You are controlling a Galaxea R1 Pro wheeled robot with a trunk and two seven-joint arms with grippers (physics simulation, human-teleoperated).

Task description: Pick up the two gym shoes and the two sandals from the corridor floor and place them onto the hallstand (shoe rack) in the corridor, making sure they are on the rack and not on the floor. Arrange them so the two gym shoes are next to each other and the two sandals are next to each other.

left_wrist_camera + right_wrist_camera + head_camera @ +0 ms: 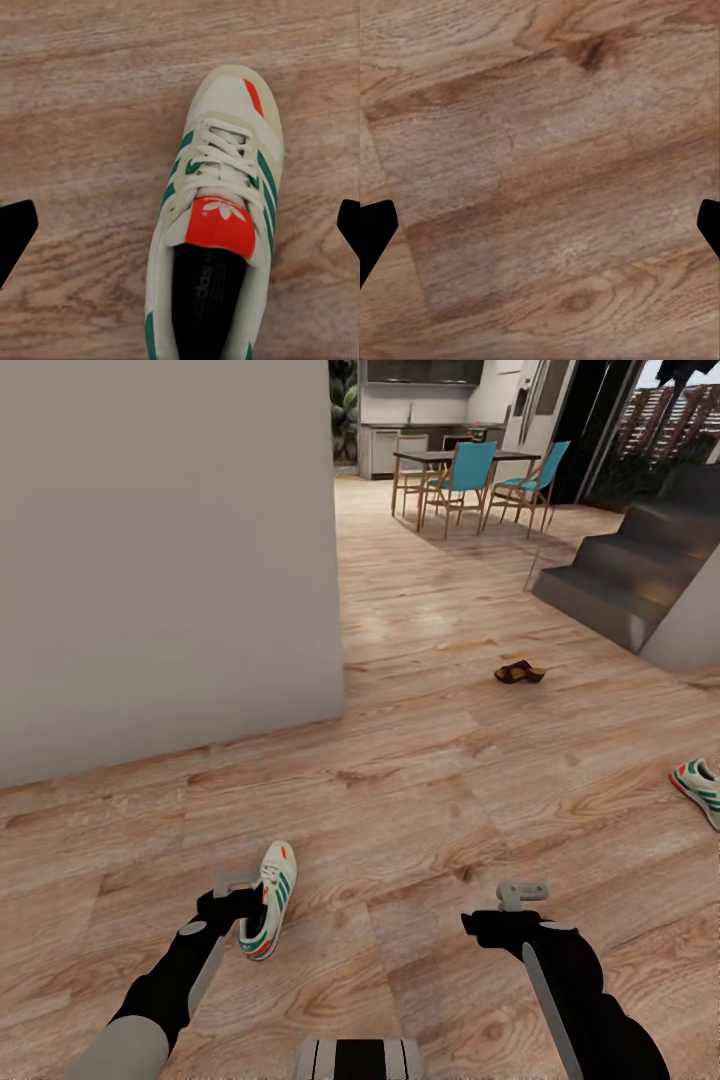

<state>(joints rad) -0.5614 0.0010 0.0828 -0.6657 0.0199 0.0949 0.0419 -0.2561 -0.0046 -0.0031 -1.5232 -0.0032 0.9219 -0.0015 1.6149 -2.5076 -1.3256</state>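
One gym shoe lies on the corridor floor just in front of me, white with green stripes and red patches. My left gripper hovers right over it, open; in the left wrist view the gym shoe lies between the spread fingertips. A second gym shoe lies at the right edge. One dark-brown sandal sits farther off near the stairs. My right gripper is open above bare corridor floor. The hallstand is out of view.
A large pale wall block fills the left. Dark stairs rise at the right. A dining table with blue chairs stands far back.
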